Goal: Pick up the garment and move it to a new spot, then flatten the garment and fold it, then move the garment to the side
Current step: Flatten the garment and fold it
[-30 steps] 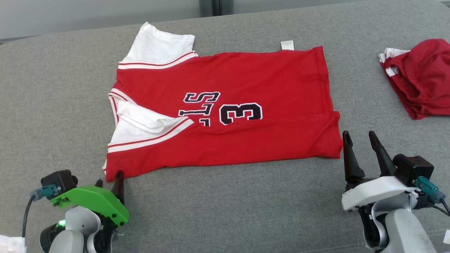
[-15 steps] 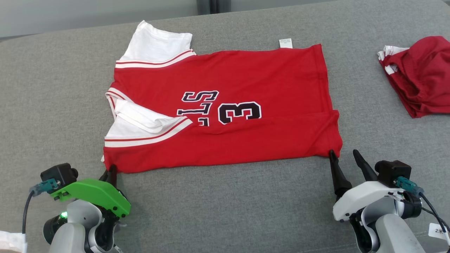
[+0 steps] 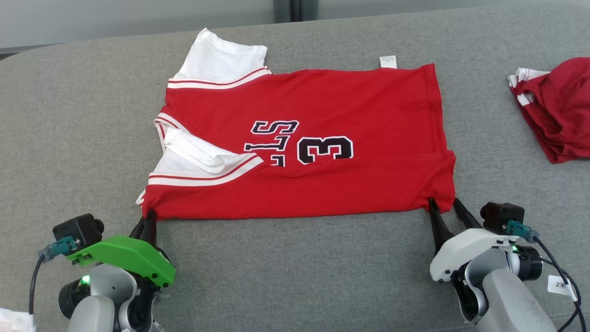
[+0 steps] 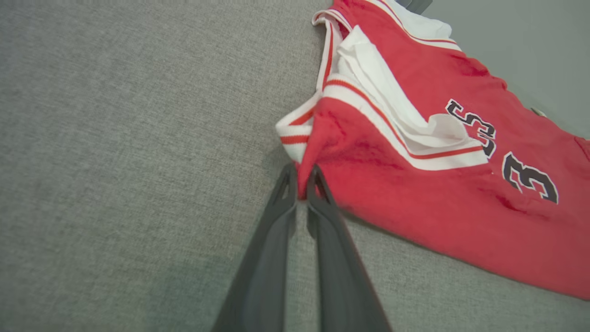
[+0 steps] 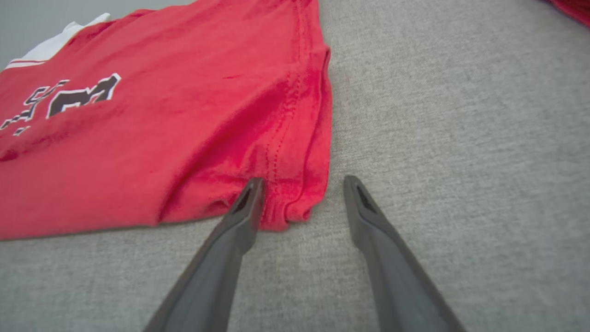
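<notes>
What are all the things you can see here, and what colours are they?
jersey: one, red with white sleeves and a black number 3, spread out in the middle of the grey surface.
tag: one, white, sticking out at the jersey's far edge.
bundled garment: one, dark red with white trim, at the far right.
grey surface: one, grey fabric, under everything.
left gripper: one, green cover and dark fingers, lower left; jaws shut on the jersey's near left corner.
right gripper: one, white cover and dark fingers, lower right; jaws open on either side of the jersey's near right corner.
</notes>
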{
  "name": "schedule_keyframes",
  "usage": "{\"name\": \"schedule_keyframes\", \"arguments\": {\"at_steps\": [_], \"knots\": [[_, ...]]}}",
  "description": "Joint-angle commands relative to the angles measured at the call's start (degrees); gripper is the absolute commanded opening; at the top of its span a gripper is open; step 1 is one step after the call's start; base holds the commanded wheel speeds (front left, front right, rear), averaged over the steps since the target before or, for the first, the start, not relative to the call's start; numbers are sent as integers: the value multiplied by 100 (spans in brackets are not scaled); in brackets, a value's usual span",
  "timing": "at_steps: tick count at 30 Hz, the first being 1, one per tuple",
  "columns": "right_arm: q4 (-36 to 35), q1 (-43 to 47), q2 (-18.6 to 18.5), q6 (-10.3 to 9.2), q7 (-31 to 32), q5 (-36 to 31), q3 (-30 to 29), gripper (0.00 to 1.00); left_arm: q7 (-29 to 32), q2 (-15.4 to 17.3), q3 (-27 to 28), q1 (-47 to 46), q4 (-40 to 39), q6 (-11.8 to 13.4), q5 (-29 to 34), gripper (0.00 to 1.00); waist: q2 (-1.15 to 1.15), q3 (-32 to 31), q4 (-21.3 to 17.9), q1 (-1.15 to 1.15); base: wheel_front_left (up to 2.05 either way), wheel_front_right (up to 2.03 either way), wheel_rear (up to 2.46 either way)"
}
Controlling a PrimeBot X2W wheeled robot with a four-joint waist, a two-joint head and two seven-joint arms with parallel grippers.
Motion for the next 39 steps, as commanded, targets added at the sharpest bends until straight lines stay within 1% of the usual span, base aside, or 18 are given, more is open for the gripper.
{"name": "schedule_keyframes", "arguments": {"at_steps": [1,6,10,16,21,25,28,29,30,31,32,33,37,39], "knots": [[122,-7,25,-1,66,42,65,0,-46,7,7,71,-47,-13,11,0,0,-42,6,0,0,0,0],[26,-10,-3,-5,-3,-65,-55,0,-66,89,29,153,-249,-30,2,0,0,-175,11,0,0,0,0],[-396,205,2,-5,128,-212,-261,0,-9,154,29,327,-574,21,30,0,0,-303,41,0,0,0,0],[-1616,893,3,-4,667,-397,-521,0,164,222,-73,984,-1354,52,67,0,0,-425,77,0,0,0,0],[-2724,1700,2,-4,1281,-322,-541,0,306,199,-86,1784,-2061,218,30,0,0,-427,114,0,0,0,0],[-3169,2167,3,-4,1550,-217,-682,0,379,88,-130,2238,-2247,310,-95,0,0,-396,127,0,0,0,0],[-3242,2330,3,-5,1591,-179,-749,0,369,-4,-175,2390,-2187,359,-193,0,0,-364,117,0,0,0,0],[-3221,2350,3,-5,1575,-162,-762,24,358,-15,-179,2409,-2151,376,-194,0,0,-356,110,0,0,0,0],[-3169,2366,2,-5,1562,-163,-779,51,333,-19,-178,2411,-2110,378,-195,0,0,-347,99,0,0,0,0],[-3136,2367,3,-5,1544,-172,-775,100,323,-4,-185,2402,-2081,372,-177,31,0,-340,87,0,0,0,0],[-3102,2362,3,-5,1509,-172,-763,100,312,38,-174,2393,-2050,374,-137,49,0,-332,70,0,0,0,0],[-3051,2353,1,-4,1487,-154,-766,100,305,100,-138,2370,-2019,386,-105,100,0,-322,52,0,0,0,0],[-2985,2313,4,-4,1408,-160,-822,100,281,340,41,2168,-2076,422,6,100,0,-282,-26,0,0,0,0],[-3003,2252,3,-4,1371,-242,-879,100,367,526,73,2014,-2108,412,113,100,0,-245,-78,0,0,0,0]]}}
